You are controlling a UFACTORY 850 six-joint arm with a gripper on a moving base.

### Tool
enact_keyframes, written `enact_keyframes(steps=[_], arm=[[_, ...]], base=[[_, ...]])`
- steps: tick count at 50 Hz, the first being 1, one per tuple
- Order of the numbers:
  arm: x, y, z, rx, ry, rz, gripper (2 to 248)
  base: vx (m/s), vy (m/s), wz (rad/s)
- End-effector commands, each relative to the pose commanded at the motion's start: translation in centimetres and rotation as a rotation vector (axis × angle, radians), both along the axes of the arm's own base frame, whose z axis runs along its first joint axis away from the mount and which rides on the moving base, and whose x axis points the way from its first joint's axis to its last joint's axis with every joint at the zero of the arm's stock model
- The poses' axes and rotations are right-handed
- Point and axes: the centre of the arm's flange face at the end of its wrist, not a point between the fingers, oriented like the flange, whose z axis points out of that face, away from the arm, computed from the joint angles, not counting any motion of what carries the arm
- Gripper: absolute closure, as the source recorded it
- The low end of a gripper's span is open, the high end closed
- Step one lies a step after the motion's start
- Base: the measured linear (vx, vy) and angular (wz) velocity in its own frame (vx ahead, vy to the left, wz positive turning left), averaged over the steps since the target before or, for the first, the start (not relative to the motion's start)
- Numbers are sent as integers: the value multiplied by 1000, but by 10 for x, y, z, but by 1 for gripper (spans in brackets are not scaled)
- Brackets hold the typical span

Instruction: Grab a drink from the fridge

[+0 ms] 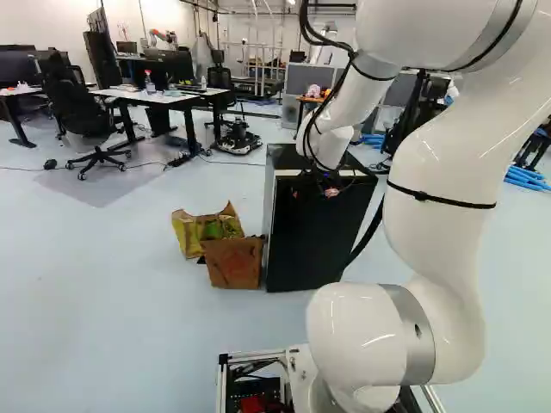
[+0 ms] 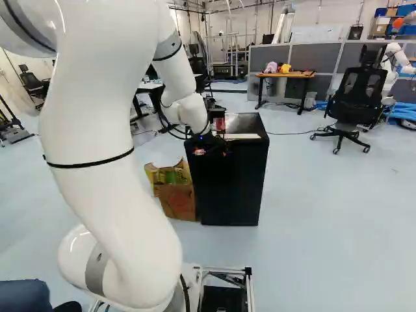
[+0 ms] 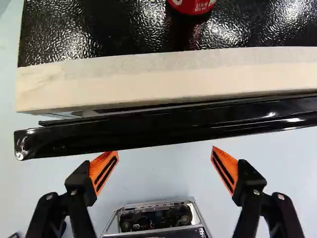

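One red can (image 3: 192,6), ahead of spread jaws

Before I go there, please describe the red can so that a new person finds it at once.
Find the black fridge, with a brown container beside it. On its glossy, textured top, past the pale band from the gripper, sits the can, round and bright red against the black.
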Motion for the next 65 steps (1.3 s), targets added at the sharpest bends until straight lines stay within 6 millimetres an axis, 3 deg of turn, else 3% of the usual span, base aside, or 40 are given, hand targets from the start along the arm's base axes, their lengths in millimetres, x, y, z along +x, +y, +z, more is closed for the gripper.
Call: enact_keyframes(steps=[65], arm=[[1,0,3,-6,-62,1,3]], base=[[0,0,0]])
